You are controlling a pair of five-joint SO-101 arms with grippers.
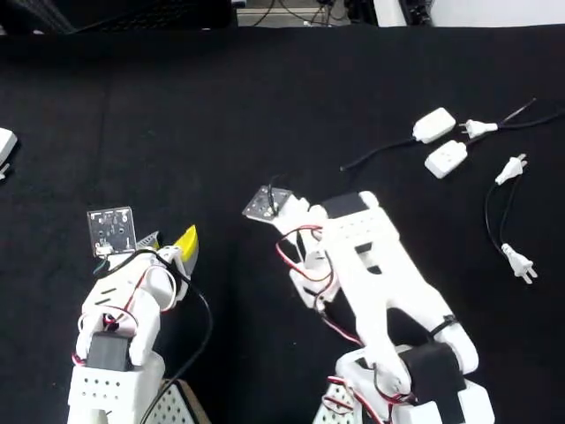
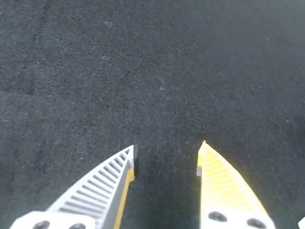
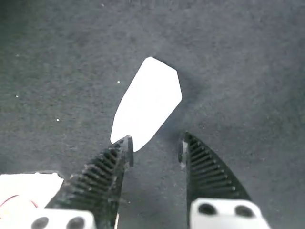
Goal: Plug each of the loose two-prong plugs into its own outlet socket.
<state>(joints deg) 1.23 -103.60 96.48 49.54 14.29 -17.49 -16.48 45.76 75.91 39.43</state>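
Right claw (image 3: 155, 148) gapes, flat white piece (image 3: 147, 102) just ahead.

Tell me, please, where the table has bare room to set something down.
The cloth is bare beyond the left arm and right arm, and in the gap between them. Sockets and corded plugs crowd the far right.

Black, felt-like worktop (image 1: 221, 106) spread beneath the left end effector (image 2: 167, 152) and the right end effector (image 3: 155, 145) alike, flecked with pale lint up close. Flat white piece (image 3: 147, 102), five-sided and elongated, lying just ahead of the right end effector, near end beside one fingertip. Far ahead of both, past the worktop's back edge, pale floor (image 1: 265, 18) with dark cables (image 1: 296, 9). Small white object (image 1: 4, 146), cut off at the view's edge, well out to the left end effector's left.
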